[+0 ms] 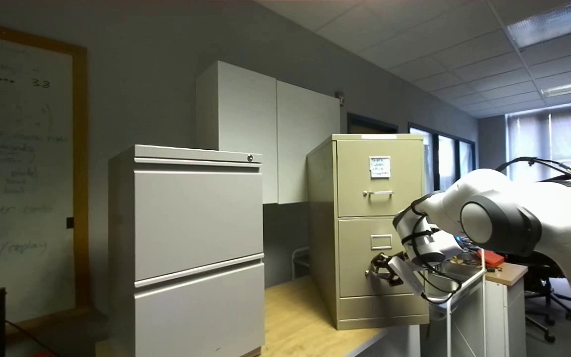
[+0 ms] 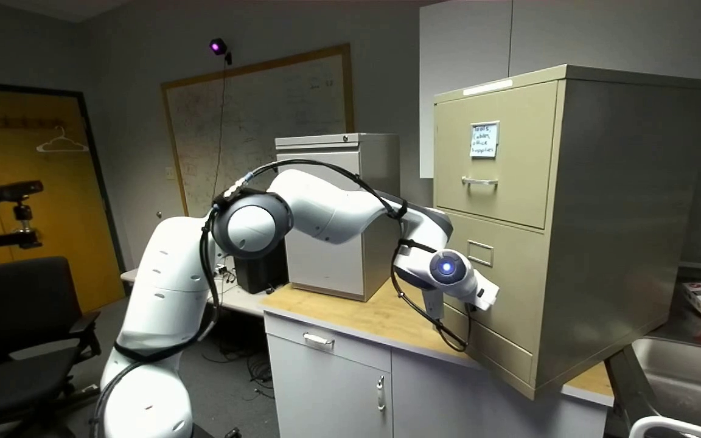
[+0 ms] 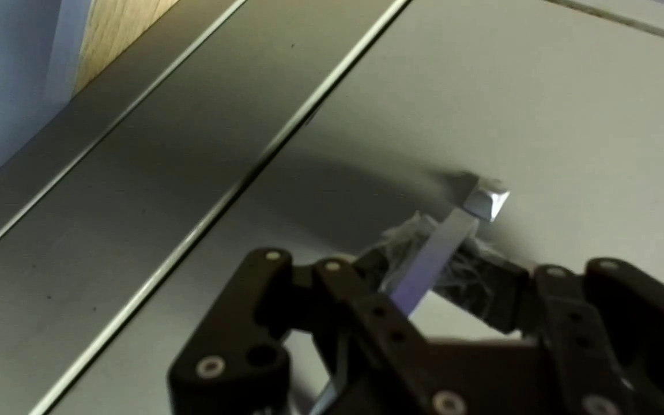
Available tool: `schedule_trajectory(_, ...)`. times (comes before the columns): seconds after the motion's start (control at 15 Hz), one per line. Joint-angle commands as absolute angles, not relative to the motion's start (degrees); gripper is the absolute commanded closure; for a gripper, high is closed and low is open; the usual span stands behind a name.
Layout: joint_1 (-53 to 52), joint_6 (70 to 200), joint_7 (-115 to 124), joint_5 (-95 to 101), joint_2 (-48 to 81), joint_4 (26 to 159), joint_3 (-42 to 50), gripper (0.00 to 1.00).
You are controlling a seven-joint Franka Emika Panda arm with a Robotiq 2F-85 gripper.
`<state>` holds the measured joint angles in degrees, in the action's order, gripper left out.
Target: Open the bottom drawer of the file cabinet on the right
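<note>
1 tool (image 3: 434, 275) clasps 1 handle (image 3: 437, 258) on the closed bottom drawer (image 1: 357, 255).

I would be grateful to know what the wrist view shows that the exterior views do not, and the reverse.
Only the wrist view shows plainly: pale frayed fibres at the tips of the tool, with the silver handle running between them.

Only the exterior views show: the white arm, the light-grey cabinet, the whiteboard and the label card on the upper drawer.

Shared: the bottom drawer, which looks closed, at least part of the file cabinet, and some wooden counter top.
</note>
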<state>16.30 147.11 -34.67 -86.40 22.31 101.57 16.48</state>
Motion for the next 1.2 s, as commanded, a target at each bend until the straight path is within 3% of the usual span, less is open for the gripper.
schedule_trajectory(0.0,14.7,144.2,-41.5,-84.9,14.9,113.0,15.5,0.98)
schedule_trajectory(1.13,13.9,145.9,-41.2,-81.9,13.9,113.7,16.2,0.98)
